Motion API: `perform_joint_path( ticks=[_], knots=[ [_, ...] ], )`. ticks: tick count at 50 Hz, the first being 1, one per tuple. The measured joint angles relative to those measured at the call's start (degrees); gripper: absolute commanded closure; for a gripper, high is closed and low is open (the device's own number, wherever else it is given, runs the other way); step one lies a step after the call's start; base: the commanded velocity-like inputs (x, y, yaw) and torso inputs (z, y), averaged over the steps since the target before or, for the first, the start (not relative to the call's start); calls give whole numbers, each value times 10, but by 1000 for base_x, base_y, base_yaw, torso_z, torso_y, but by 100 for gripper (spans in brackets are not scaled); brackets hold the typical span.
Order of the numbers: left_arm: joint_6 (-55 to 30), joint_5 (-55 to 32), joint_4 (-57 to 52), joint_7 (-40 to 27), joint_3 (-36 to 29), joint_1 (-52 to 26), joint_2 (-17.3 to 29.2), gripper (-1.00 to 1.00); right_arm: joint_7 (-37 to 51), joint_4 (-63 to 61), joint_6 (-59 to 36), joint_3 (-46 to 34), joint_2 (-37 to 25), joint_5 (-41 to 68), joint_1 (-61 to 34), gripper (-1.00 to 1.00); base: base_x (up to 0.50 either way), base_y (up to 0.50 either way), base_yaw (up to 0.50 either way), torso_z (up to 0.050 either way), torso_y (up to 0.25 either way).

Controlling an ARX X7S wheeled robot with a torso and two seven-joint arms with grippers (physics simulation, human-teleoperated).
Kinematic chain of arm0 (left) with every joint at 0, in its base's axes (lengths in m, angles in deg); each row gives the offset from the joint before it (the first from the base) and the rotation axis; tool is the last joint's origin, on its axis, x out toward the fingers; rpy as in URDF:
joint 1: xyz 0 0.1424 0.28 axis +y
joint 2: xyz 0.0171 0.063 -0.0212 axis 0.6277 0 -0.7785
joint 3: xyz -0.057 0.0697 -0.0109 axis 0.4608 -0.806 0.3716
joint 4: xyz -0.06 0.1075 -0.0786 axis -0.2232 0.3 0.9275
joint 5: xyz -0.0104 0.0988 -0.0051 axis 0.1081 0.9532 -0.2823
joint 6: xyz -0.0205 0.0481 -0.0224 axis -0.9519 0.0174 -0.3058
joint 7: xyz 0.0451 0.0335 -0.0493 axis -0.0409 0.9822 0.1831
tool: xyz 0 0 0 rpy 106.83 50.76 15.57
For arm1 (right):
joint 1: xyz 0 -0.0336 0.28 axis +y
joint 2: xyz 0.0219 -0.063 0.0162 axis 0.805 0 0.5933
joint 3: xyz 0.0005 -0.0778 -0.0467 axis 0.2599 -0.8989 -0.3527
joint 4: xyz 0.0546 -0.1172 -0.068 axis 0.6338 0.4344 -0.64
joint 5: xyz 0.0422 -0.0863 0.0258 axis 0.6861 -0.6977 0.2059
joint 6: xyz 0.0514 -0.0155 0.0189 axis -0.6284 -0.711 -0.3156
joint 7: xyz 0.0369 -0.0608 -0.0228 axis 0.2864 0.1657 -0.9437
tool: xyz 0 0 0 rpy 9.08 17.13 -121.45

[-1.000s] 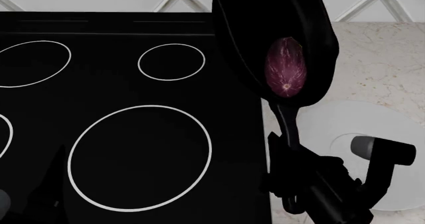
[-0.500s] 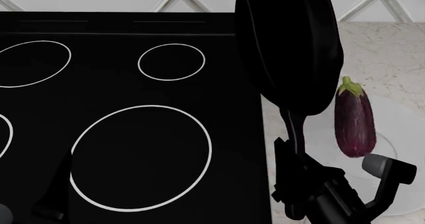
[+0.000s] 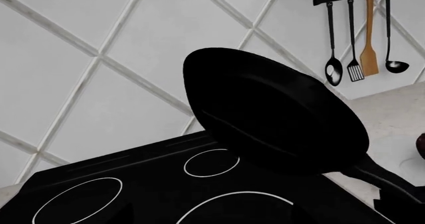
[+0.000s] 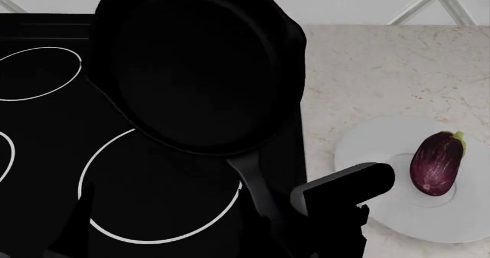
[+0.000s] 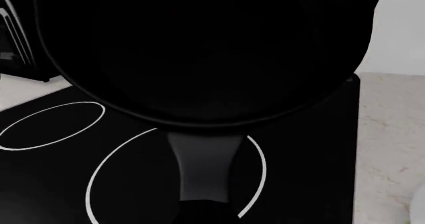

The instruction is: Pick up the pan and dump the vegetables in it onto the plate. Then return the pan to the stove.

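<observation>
The black pan (image 4: 195, 69) hangs tilted and empty above the stove (image 4: 46, 126), over the right-hand burner rings. My right gripper (image 4: 279, 229) is shut on its handle (image 5: 202, 169) at the stove's front right. The pan also fills the right wrist view (image 5: 199, 50) and shows in the left wrist view (image 3: 272, 114). The purple eggplant (image 4: 436, 163) lies in the well of the white plate (image 4: 375, 143) on the counter at the right. My left gripper (image 3: 212, 219) is open and empty, low over the stove's front left.
A marble counter (image 4: 382, 69) lies right of the stove, with a tiled wall (image 3: 99, 59) behind. Utensils (image 3: 362, 40) hang on a wall rail at the back right. The large front burner ring (image 4: 100, 212) lies under the pan's handle.
The pan has swung left from over the plate to over the stove and turned partway back towards level. The eggplant has fallen out of it and now lies in the plate's well.
</observation>
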Motion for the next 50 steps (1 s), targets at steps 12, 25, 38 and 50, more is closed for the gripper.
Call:
perform_joint_path(
  ticks=[12,25,38,50],
  knots=[
    [23,0,5,-7,-14,3,12,-100,57,-58,-64,-27,-28,12,19,100,0,0,0,0,2],
    [43,-1,6,-13,-20,10,22,-100,77,-55,-117,-66,-28,16,10,100,0,0,0,1,2],
    [74,17,16,-1,-23,34,29,-100,115,-38,-232,-100,-12,52,-59,100,0,0,0,0,2],
    [94,18,14,1,-19,52,40,-100,131,-6,-290,-119,5,67,-108,100,0,0,0,1,2]
  ],
)
